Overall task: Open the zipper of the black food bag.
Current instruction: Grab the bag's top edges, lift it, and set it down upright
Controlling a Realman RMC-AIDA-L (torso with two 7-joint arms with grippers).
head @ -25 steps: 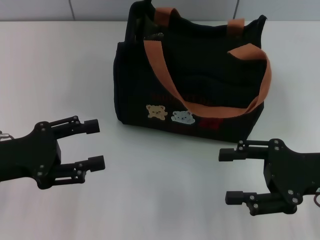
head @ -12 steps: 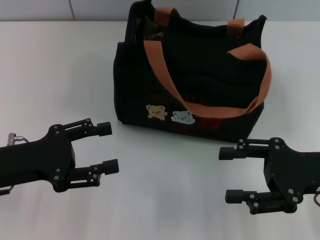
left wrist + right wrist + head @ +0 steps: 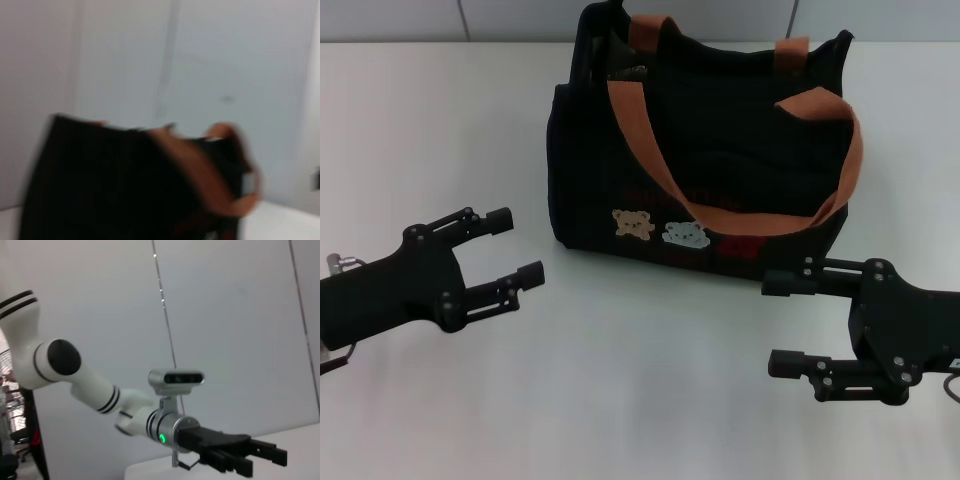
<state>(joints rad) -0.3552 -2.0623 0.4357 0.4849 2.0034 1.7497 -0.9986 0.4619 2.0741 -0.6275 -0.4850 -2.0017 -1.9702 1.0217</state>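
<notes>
Head view: black food bag [image 3: 700, 170] (handles draped) between spread grippers.

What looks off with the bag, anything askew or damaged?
No damage shows. The black food bag stands upright on the table, but its near orange handle flops over the front face above the bear patches. Left gripper and right gripper are open, touching nothing.
</notes>
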